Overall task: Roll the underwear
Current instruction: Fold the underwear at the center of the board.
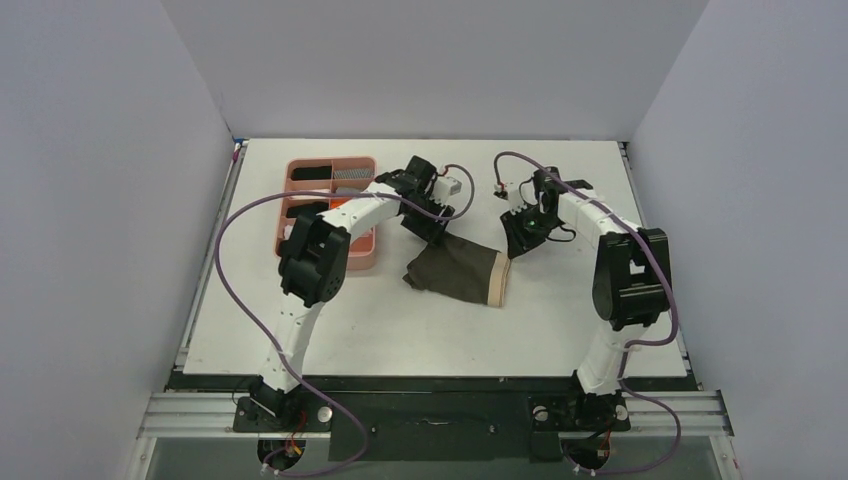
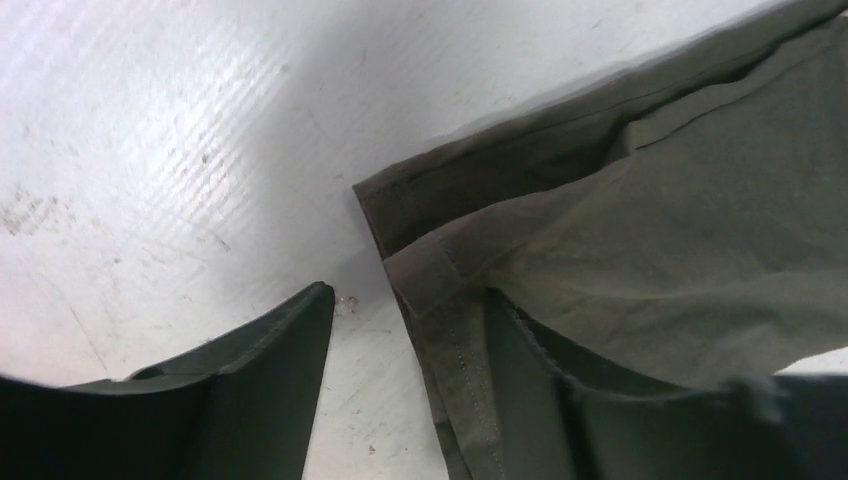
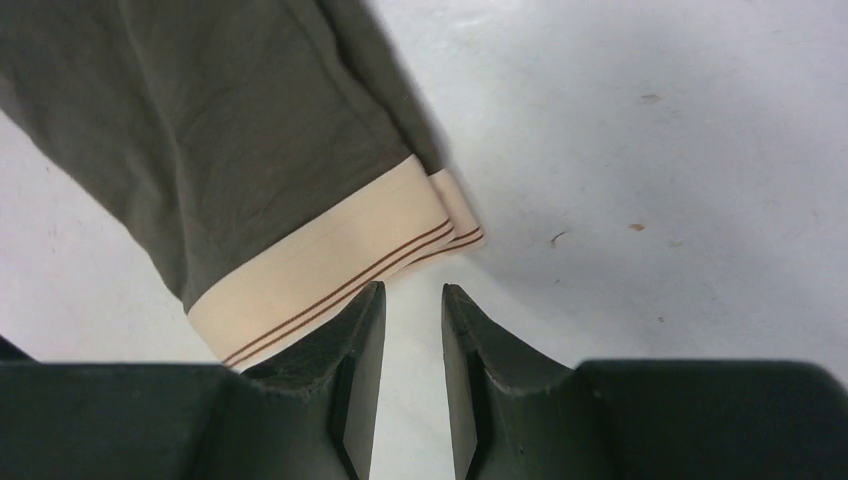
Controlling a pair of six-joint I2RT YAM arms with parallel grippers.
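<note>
The underwear (image 1: 452,270) lies folded on the white table, dark grey-brown with its beige waistband (image 1: 497,279) at the right end. My left gripper (image 1: 432,229) hovers at its upper left corner. In the left wrist view the left gripper (image 2: 408,292) is open, with the stitched hem of the underwear (image 2: 640,230) lying between the jaws, loose. My right gripper (image 1: 519,240) is just past the waistband end. In the right wrist view the right gripper (image 3: 413,288) stands slightly open over bare table, the striped waistband (image 3: 330,268) just beyond its left fingertip.
A pink tray (image 1: 372,259) with several rolled cloths sits left of the underwear, under the left arm. Purple cables loop off both arms. Grey walls close in the table on three sides.
</note>
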